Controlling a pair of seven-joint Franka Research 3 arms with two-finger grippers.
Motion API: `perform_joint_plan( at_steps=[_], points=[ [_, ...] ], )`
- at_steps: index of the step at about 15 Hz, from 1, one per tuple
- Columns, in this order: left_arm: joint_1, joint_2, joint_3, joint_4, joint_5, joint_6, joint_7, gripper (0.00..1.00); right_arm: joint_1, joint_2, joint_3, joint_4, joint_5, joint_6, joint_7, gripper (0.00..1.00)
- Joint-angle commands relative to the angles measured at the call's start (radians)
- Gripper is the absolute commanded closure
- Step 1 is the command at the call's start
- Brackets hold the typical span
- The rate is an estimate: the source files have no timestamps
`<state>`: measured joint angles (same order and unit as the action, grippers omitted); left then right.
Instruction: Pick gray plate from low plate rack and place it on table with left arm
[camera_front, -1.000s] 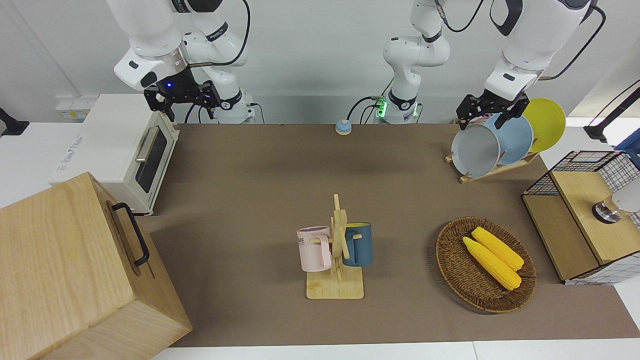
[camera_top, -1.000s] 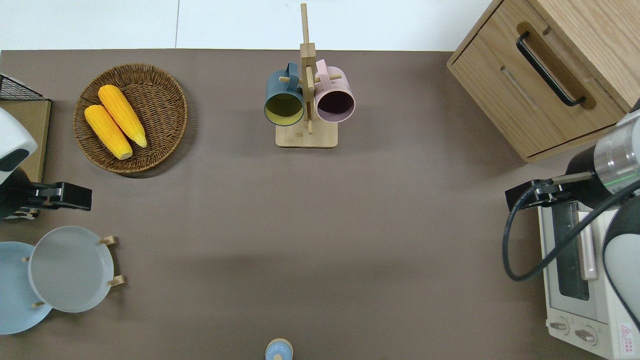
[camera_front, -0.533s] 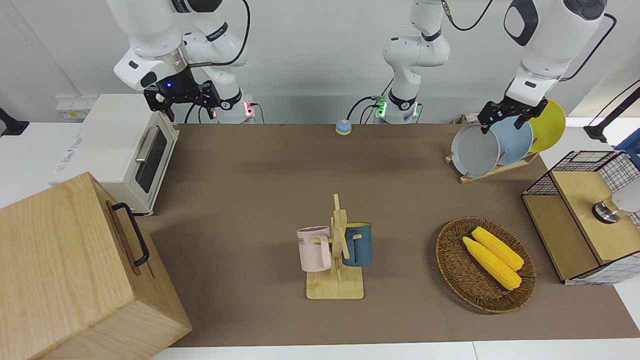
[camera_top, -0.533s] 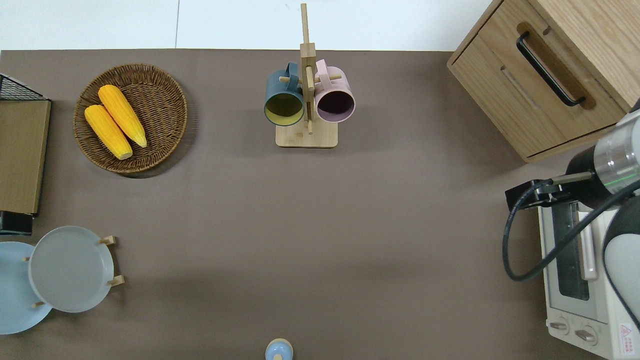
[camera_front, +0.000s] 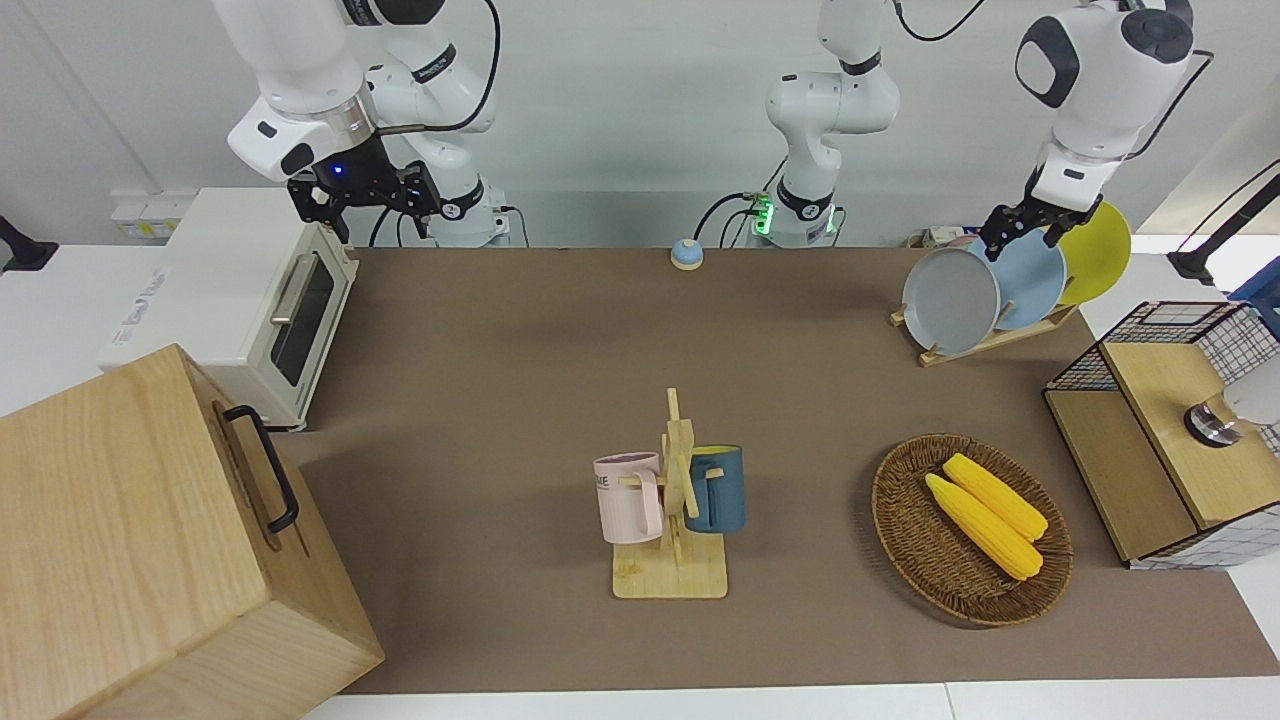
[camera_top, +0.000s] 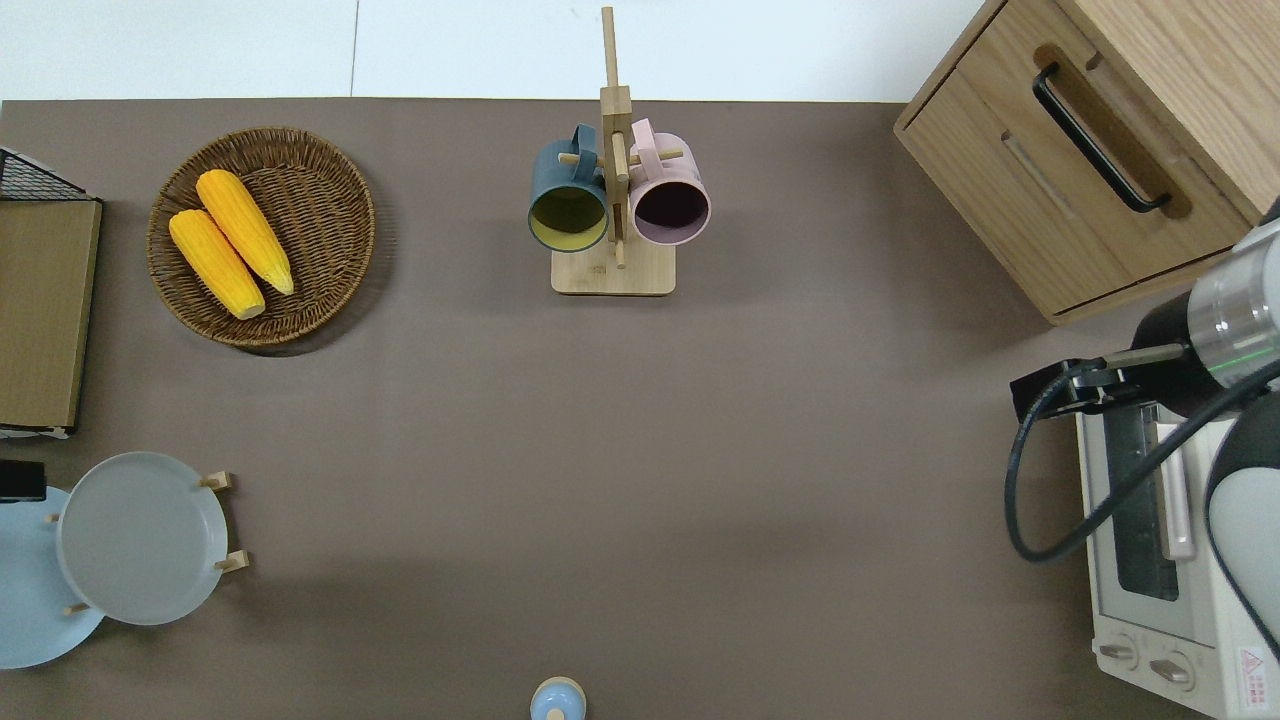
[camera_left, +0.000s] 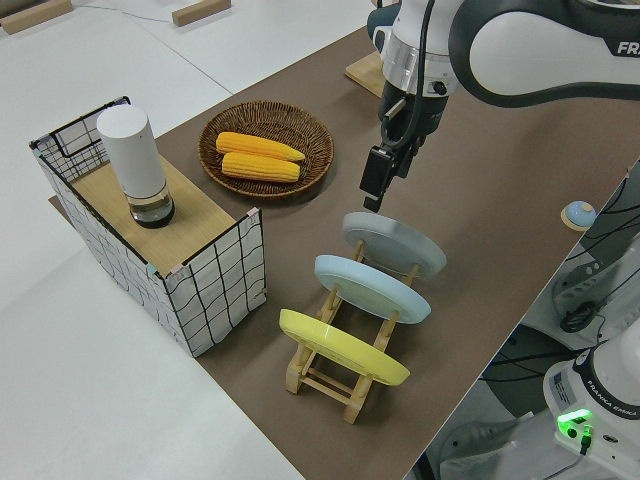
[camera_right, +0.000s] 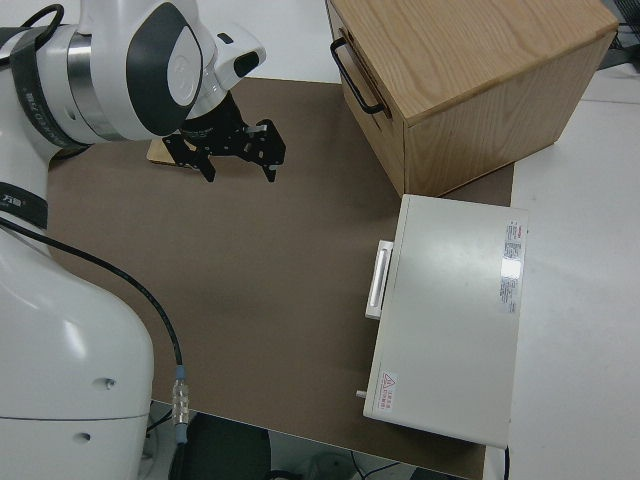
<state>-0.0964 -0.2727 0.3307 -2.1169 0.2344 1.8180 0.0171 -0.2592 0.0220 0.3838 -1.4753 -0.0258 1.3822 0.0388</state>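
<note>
**Gray plate in rack, left gripper above it**

The gray plate (camera_front: 950, 300) leans in the low plate rack (camera_front: 985, 338) at the left arm's end of the table (camera_front: 520, 360), in the slot nearest the middle of the table, with the light-blue plate (camera_front: 1030, 285) and the yellow plate (camera_front: 1100, 245) in the next slots. In the side view the left gripper (camera_left: 374, 183) hangs at the plate's 12 o'clock, apart from it; whether its jaws stand wide or narrow cannot be told. The right arm is parked

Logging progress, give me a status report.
Left gripper hangs over gray plate's rim, empty. Plate sits in rack. Right arm parked. Nothing blocking.
</note>
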Motion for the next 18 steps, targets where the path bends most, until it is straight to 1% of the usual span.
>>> perform_joint_plan(
  at_steps=[1,4,8,9,10,12,13,14,16,17,18],
  points=[
    [-0.016,-0.036,0.033,-0.127,0.013,0.110,-0.003,0.00,-0.023,-0.002,0.021,0.007,-0.005,-0.011,0.012,0.017],
    [-0.017,-0.034,0.050,-0.210,0.010,0.181,-0.003,0.00,-0.023,-0.002,0.020,0.006,-0.005,-0.011,0.012,0.017],
    [-0.025,-0.029,0.077,-0.258,0.010,0.204,-0.003,0.01,-0.023,-0.002,0.020,0.006,-0.005,-0.011,0.012,0.017],
    [-0.025,-0.028,0.082,-0.261,0.010,0.205,-0.003,0.08,-0.023,-0.002,0.021,0.007,-0.005,-0.011,0.012,0.017],
    [-0.026,-0.028,0.083,-0.261,0.008,0.205,-0.003,0.28,-0.023,-0.002,0.021,0.007,-0.005,-0.012,0.012,0.017],
    [-0.031,-0.028,0.083,-0.261,0.008,0.201,-0.003,0.61,-0.023,-0.004,0.021,0.007,-0.006,-0.011,0.012,0.017],
    [-0.031,-0.028,0.083,-0.261,0.008,0.201,-0.005,0.64,-0.023,-0.002,0.020,0.007,-0.005,-0.011,0.012,0.017],
    [-0.032,-0.029,0.083,-0.261,0.006,0.198,-0.003,0.77,-0.023,-0.002,0.021,0.007,-0.005,-0.011,0.012,0.017],
    [-0.032,-0.029,0.083,-0.259,0.006,0.198,-0.005,0.90,-0.023,-0.002,0.020,0.006,-0.005,-0.012,0.012,0.017],
    [-0.032,-0.029,0.083,-0.259,0.003,0.196,-0.005,0.93,-0.023,-0.002,0.021,0.007,-0.005,-0.011,0.012,0.017],
    [-0.032,-0.029,0.083,-0.259,0.003,0.196,-0.005,0.93,-0.023,-0.002,0.020,0.007,-0.005,-0.011,0.012,0.017]
  ],
)
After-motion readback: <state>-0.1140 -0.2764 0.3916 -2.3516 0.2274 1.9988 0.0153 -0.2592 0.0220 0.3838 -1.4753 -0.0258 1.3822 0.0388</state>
